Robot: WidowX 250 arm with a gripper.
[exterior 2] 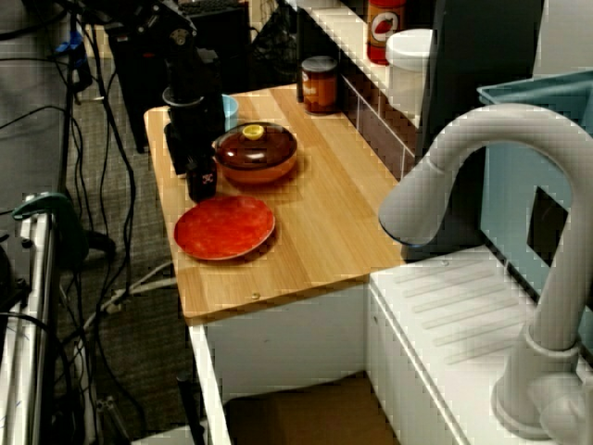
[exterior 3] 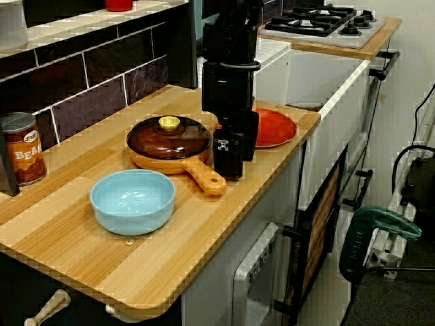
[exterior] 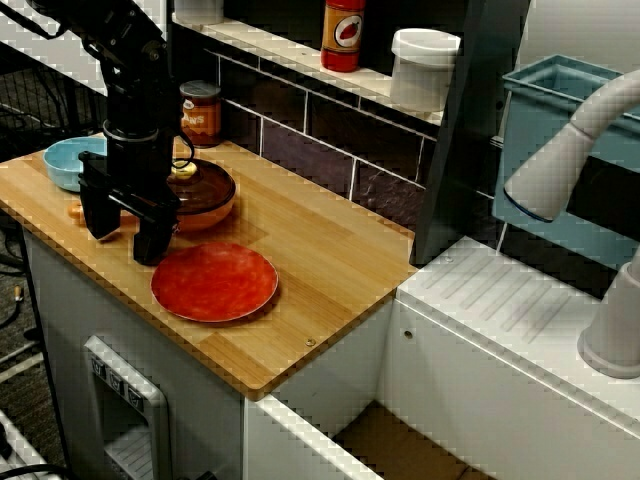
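Pan [exterior 3: 155, 165] in orange, with a brown glass lid [exterior 3: 163, 140] on it, sits near the middle of the wooden desk [exterior: 320, 240], between a blue bowl [exterior 3: 129, 217] and a red plate [exterior: 214, 281]. Its handle [exterior 3: 204, 178] points out toward the desk's front edge. The claw [exterior: 125, 243] hangs low on the plate side of that handle. Its two black fingers [exterior: 150, 240] stand apart with nothing between them that I can make out for certain. In the view from the bowl's end, the nearer finger is just beside the handle, but I cannot tell whether it touches.

To my eye, any grip here should go square across the handle and close to the pan's body. The lid only rests there, under a small yellow knob [exterior 3: 169, 123], and could slide if the pan tips. The plate lies near enough that a wide swing could clip its rim.

By my count there is one pan, one lid with one knob, one bowl, one plate and one tin of beans [exterior 3: 22, 148] by the tiled wall. On the shelf [exterior: 290, 50] above stand one red bottle [exterior: 343, 33] and two white tubs [exterior: 424, 65].
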